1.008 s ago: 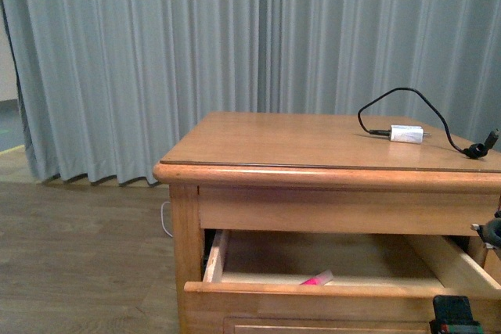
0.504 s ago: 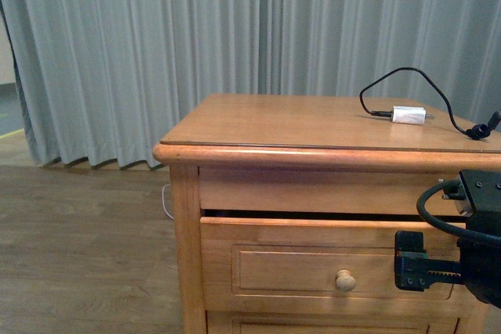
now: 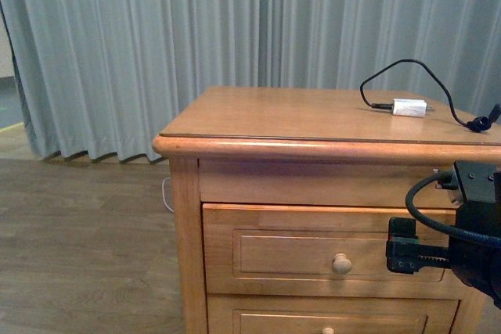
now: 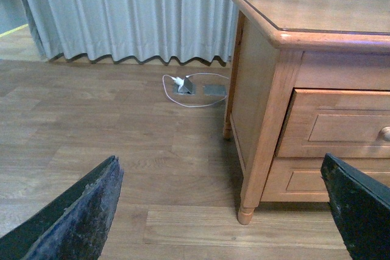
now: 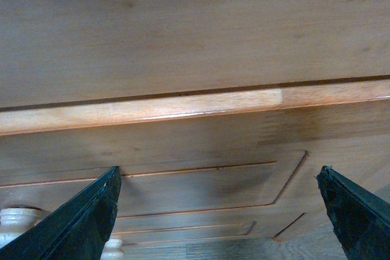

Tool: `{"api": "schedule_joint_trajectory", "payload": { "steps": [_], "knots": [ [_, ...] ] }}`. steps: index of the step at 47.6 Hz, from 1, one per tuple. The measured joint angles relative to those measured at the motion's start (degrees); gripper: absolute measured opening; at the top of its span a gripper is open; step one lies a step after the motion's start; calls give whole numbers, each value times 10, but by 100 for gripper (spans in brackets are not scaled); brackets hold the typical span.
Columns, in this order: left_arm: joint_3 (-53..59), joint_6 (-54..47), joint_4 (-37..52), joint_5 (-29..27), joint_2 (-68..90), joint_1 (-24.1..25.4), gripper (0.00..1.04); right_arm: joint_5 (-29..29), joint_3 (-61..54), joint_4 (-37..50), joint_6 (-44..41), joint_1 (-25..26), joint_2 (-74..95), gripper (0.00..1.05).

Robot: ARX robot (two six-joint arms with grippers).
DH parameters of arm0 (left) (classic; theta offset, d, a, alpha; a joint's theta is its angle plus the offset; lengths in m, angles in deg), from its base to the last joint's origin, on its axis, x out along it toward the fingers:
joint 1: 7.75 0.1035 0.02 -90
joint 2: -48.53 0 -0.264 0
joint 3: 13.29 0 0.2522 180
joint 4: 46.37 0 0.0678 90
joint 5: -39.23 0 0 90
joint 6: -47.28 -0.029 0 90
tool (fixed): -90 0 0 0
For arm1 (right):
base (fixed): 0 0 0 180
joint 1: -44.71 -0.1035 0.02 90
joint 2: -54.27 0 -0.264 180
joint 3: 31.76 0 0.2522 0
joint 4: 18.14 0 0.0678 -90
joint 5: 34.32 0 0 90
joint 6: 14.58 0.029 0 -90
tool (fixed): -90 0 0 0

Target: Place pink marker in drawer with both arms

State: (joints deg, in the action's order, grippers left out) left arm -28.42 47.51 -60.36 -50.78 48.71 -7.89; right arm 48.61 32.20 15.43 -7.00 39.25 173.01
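My right claw (image 5: 219, 211) stands wide, its two dark fingers (image 5: 79, 217) spread far apart with nothing between them, and it faces the drawer (image 5: 201, 181) front at close range; through that wrist camera I see the recessed panel and, toward one finger, the small round knob (image 5: 15, 218). In the front view my right arm (image 3: 458, 240) shows low on the right, just in front of the right end of the drawer (image 3: 329, 249), which sits pushed flush into the bench (image 3: 313, 119). Its knob (image 3: 341, 263) lies left of the arm.

My left claw (image 4: 222, 211) is also wide and holds nothing, its fingers (image 4: 73, 217) framing bare wooden floor (image 4: 103, 126) to the left of the bench, well apart from the drawer.

I cannot see the pink marker in any view.

On the bench top, far right, lies a white charger plug (image 3: 409, 108) with a black cable (image 3: 407, 68) looping over it. A grey curtain (image 3: 156, 52) hangs behind, and a white cord (image 4: 189, 86) lies on the floor near it.
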Motion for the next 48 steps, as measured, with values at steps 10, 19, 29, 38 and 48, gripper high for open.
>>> {"api": "schedule_joint_trajectory", "payload": {
  "steps": [10,19,29,38,48],
  "knots": [
    [0,0,0,0,0,0,99,2,2,3,0,-1,6,96],
    [0,0,0,0,0,0,99,4,3,10,0,-1,9,96],
    [0,0,0,0,0,0,99,7,15,16,2,-1,17,96],
    [0,0,0,0,0,0,99,8,16,13,2,0,17,96],
    [0,0,0,0,0,0,99,16,13,10,2,1,13,96]
  ]
}}
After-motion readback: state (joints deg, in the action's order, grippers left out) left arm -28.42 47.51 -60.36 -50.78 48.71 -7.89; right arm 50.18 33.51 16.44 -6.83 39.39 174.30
